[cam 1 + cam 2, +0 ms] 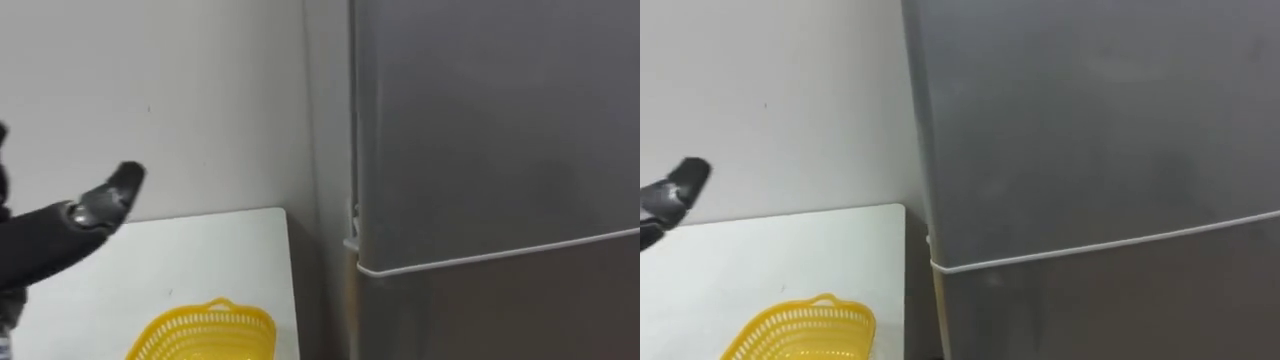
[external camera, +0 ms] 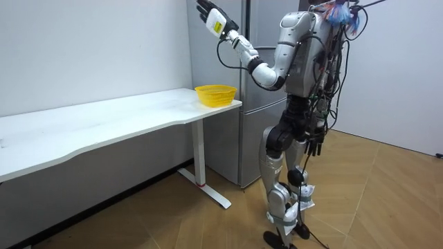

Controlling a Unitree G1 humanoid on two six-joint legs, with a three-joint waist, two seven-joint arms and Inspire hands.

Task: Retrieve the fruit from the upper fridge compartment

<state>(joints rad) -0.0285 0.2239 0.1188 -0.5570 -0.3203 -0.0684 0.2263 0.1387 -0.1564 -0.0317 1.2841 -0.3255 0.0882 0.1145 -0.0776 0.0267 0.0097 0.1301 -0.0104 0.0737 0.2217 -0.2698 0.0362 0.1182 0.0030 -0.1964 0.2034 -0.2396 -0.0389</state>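
- The fridge fills the right side of the eye views, grey and closed up tight.
- Its upper door is shut, and a pale seam divides it from the lower door beneath.
- Whatever sits inside is hidden behind that door.
- The left robot hand is up at the left, held in the air with fingers stretched out wide and holding nothing.
- It's clear of the fridge, above the desk and in front of the pale wall.
- Down on the desk, a yellow basket sits near the right end, close to the fridge's side.
- In the room view the robot stands upright on the wood floor, right by the fridge front and just off the end of the desk.
- Its left arm reaches up and out, over the basket.
- The right robot hand hangs low by the hip; I cannot tell its state.
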